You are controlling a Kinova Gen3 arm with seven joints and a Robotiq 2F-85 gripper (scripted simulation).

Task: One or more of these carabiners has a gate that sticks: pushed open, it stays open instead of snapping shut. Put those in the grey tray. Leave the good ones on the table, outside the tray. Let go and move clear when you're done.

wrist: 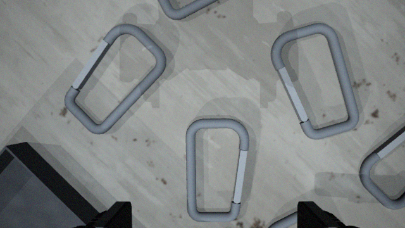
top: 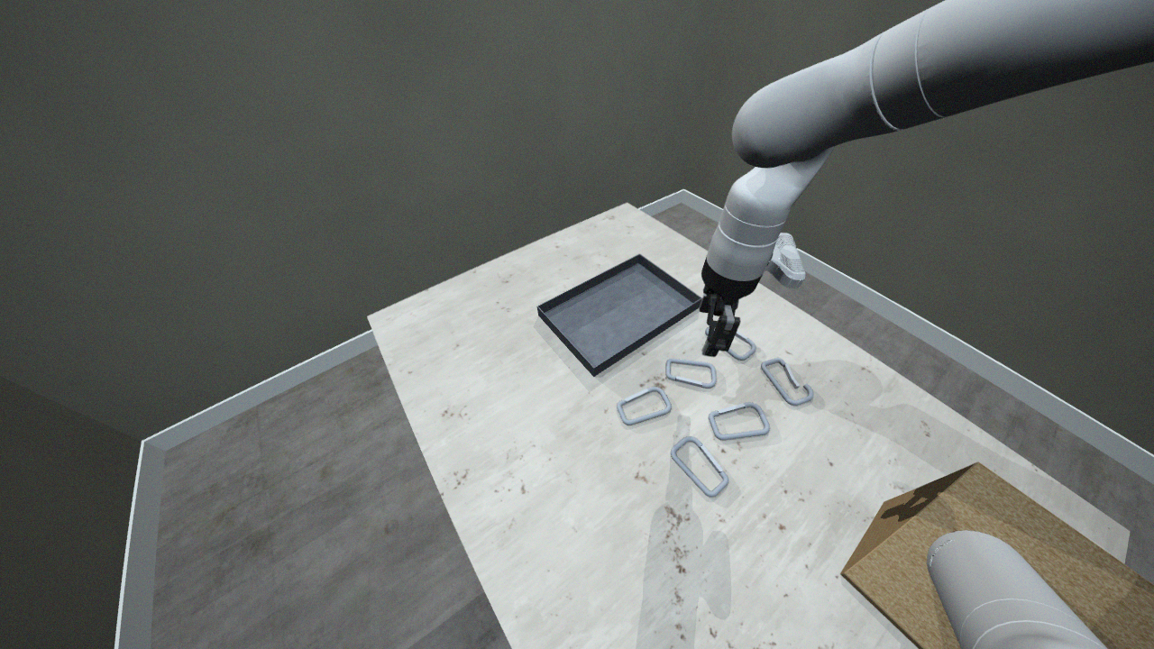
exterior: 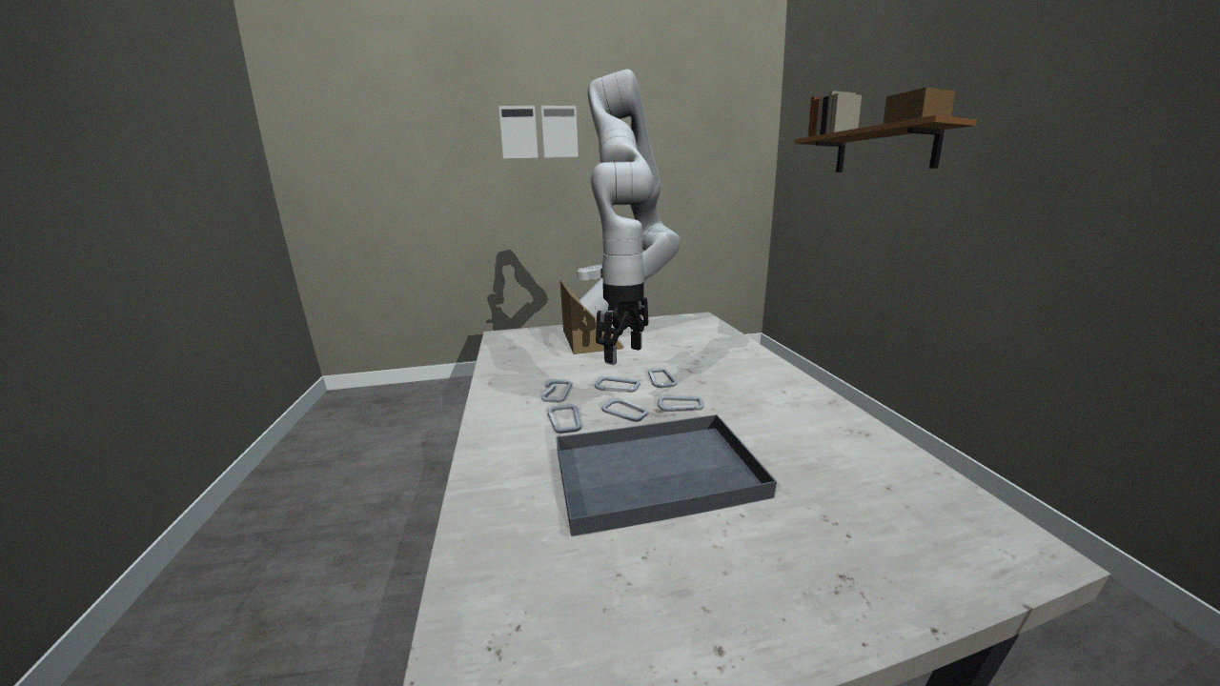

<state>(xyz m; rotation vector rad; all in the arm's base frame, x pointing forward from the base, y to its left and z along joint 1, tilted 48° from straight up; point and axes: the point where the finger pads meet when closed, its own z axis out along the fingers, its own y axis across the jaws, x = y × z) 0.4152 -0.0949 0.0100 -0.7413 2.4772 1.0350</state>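
Seen from the top, the grey tray [top: 564, 341] [exterior: 674, 510] [wrist: 60, 177] sits at the left of the bench [top: 484, 452] [exterior: 767, 588], with nothing in it. All six carabiners lie outside it. Left to right come the leftmost carabiner [top: 647, 417] [exterior: 681, 408] [wrist: 285, 219], the second carabiner [top: 692, 362] [exterior: 604, 409] [wrist: 190, 171], its gate shut, and the third carabiner [top: 691, 478] [exterior: 651, 377] [wrist: 365, 172]. Next, the end effector [top: 709, 329] [exterior: 623, 348] [wrist: 214, 215] hangs above the bench, fully open and holding nothing. It partly hides the fourth carabiner [top: 752, 347] [exterior: 553, 419] [wrist: 134, 92]; beside that lies the fifth carabiner [top: 742, 436] [exterior: 617, 390] [wrist: 342, 76], both gates shut. The rightmost carabiner [top: 776, 388] [exterior: 557, 400] [wrist: 177, 15] has its gate angled inward, open. Farther right stands the brown wedge-shaped block [top: 903, 556] [exterior: 579, 332].
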